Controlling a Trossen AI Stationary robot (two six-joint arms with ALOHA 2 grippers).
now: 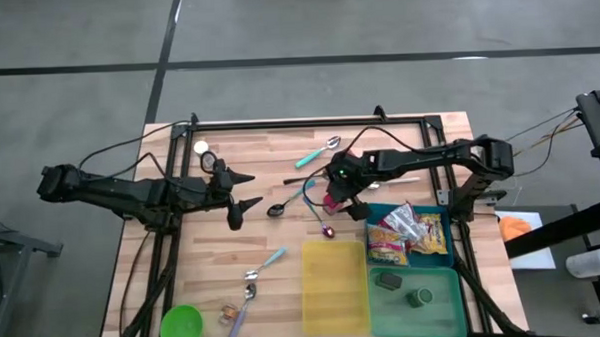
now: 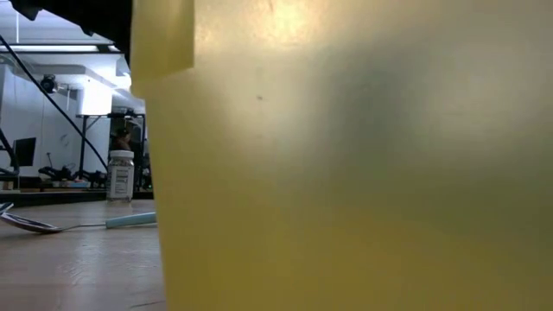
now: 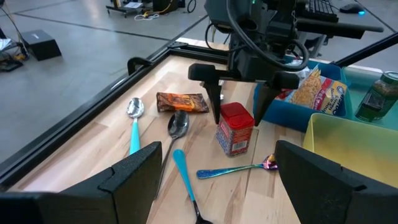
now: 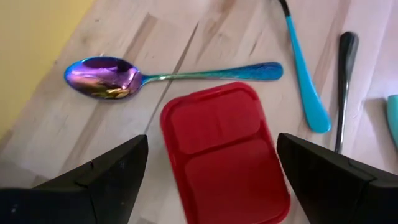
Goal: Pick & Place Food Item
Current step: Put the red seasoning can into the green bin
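A small tin with a red lid (image 3: pixel 236 127) stands upright on the wooden table (image 1: pixel 272 229), just left of the blue bin (image 1: pixel 445 251). My right gripper (image 3: pixel 237 115) hangs over it, open, slanting down, one finger (image 3: pixel 214 93) on each side of the lid (image 4: pixel 224 152); I see no touch. My left gripper (image 1: pixel 243 190) waits open farther left, pointing toward the tin. A brown snack wrapper (image 3: pixel 182 101) lies flat on the table beyond the tin.
An iridescent spoon (image 4: pixel 102 78) and a blue-handled spoon (image 4: pixel 305 74) lie beside the tin. The blue bin holds noodle packets (image 1: pixel 402 235). A yellow bin (image 1: pixel 334 282), a green bin (image 1: pixel 415 300) and a green bowl (image 1: pixel 182 326) stand along the near edge. More spoons (image 1: pixel 254 290) lie scattered.
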